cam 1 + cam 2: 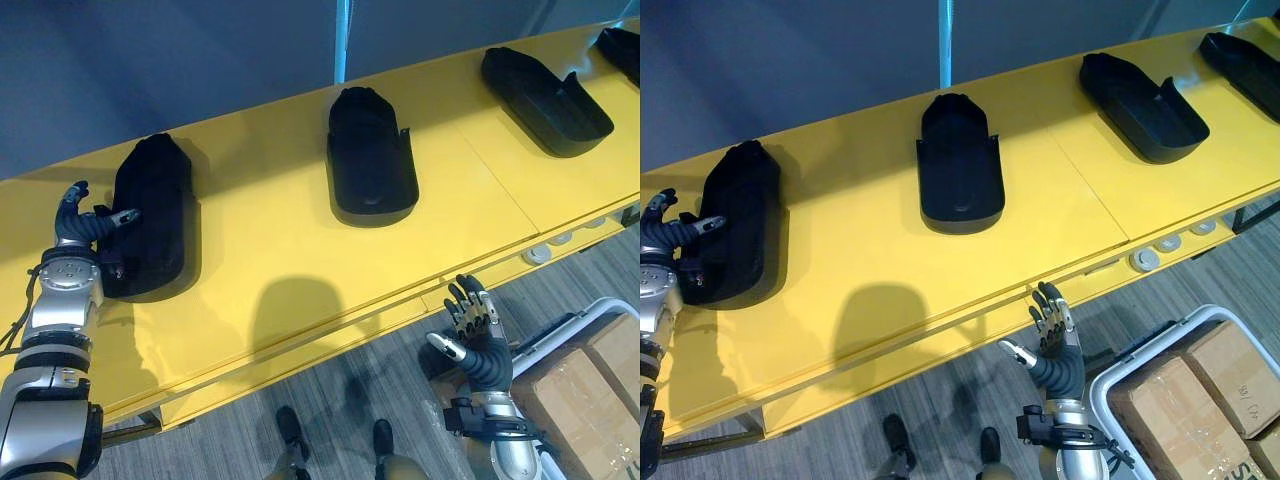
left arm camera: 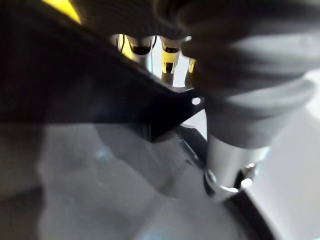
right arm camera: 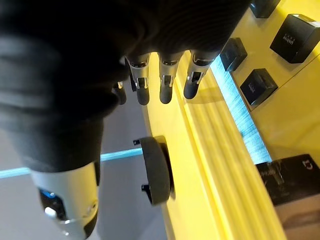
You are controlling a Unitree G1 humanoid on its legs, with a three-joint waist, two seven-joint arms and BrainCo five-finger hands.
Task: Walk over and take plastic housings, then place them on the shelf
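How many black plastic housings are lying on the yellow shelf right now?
4. The leftmost housing is at the left hand; the middle housing sits centrally; the right housing lies further along; the far-right housing is partly cut off by the view's edge. More may lie beyond.

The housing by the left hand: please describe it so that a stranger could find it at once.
A long yellow shelf carries a row of black housings. Take the leftmost housing. Alone among them, it has the left hand against its side.
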